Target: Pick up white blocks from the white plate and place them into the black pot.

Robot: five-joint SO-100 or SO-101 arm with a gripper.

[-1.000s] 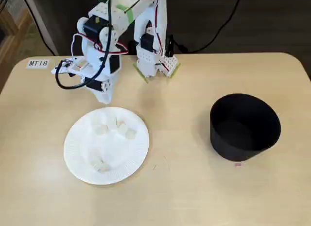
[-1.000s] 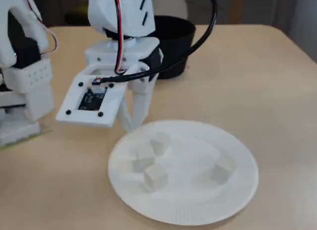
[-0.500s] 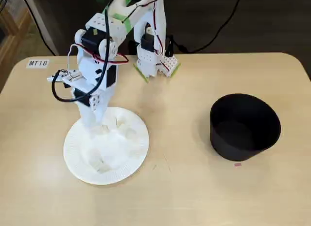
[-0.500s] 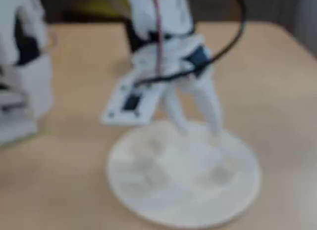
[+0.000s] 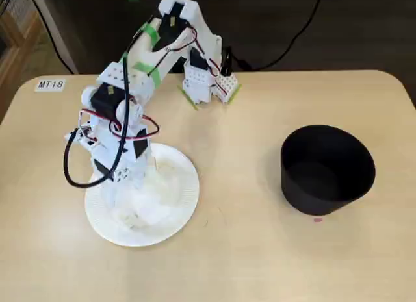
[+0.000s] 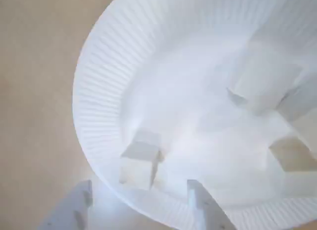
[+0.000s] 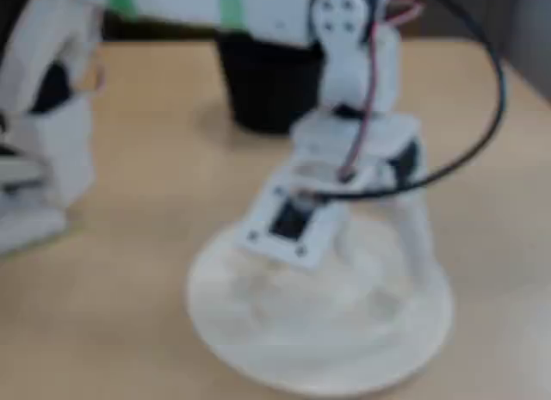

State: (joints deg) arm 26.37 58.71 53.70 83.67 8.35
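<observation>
The white plate point(image 5: 186, 208) lies on the left half of the table and fills the wrist view point(image 6: 99, 106). Several white blocks rest in it. One white block point(image 6: 140, 164) sits near the rim, between my two fingers point(image 6: 202, 205) and just ahead of their tips. Three more blocks point(image 6: 265, 86) lie farther in. My gripper point(image 6: 140, 188) is open and low over the plate's left side point(image 5: 123, 197), holding nothing. The black pot point(image 5: 327, 169) stands apart at the right. The blurred fixed view shows the gripper point(image 7: 379, 254) over the plate point(image 7: 258, 366), with the pot point(image 7: 267, 90) behind.
The arm's base point(image 5: 207, 81) stands at the table's back edge, with a black cable behind it. A small label point(image 5: 51, 84) is stuck at the back left corner. Bare tabletop separates plate and pot.
The arm has stretched forward and down. The gripper moved from the plate's far rim to low over its left side, fingers now apart.
</observation>
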